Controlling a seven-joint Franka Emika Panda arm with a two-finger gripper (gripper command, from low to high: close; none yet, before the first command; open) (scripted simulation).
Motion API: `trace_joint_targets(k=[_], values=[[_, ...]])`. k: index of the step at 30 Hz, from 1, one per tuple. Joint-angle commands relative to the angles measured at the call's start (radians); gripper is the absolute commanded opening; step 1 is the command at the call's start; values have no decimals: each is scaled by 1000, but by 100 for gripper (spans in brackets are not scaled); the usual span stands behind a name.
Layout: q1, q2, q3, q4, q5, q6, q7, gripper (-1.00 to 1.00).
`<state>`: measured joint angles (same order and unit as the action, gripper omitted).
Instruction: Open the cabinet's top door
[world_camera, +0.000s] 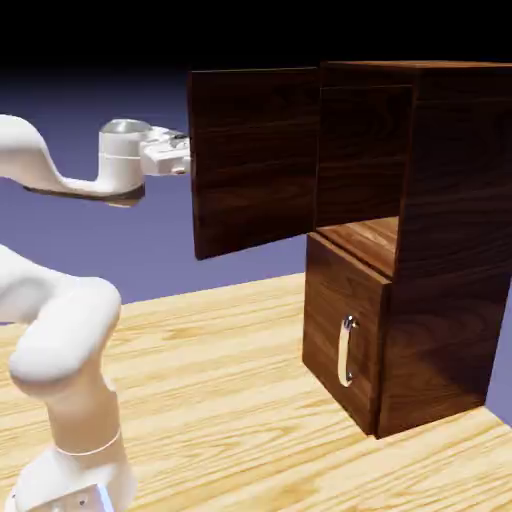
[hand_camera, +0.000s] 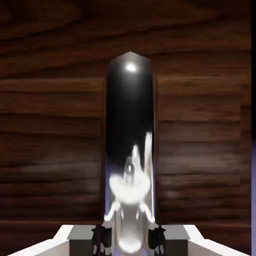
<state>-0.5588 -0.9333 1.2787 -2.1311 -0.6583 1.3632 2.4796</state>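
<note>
The dark walnut cabinet (world_camera: 450, 250) stands at the exterior view's right. Its top door (world_camera: 255, 160) is swung wide open and sticks out to the left, leaving the upper compartment (world_camera: 365, 155) exposed. My gripper (world_camera: 183, 156) is at the door's free left edge, on the door's far face. The long silver handle is hidden there. In the hand view that handle (hand_camera: 130, 140) fills the middle, upright against the door's wood (hand_camera: 55, 130). My gripper (hand_camera: 129, 239) is shut on it, with a grey fingertip (hand_camera: 102, 239) pressed to each side of its lower end.
The shorter lower door (world_camera: 335, 320) is closed, with its small silver handle (world_camera: 346, 350) facing left. The light wooden table (world_camera: 230, 400) spreads in front of the cabinet. My arm's base (world_camera: 70, 440) stands at the lower left.
</note>
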Motion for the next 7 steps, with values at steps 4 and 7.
trace_joint_targets(k=[4, 7], values=[[-144, -17, 94, 138, 48, -116, -25, -100], [-170, -21, 110, 163, 56, -136, -30, 100]])
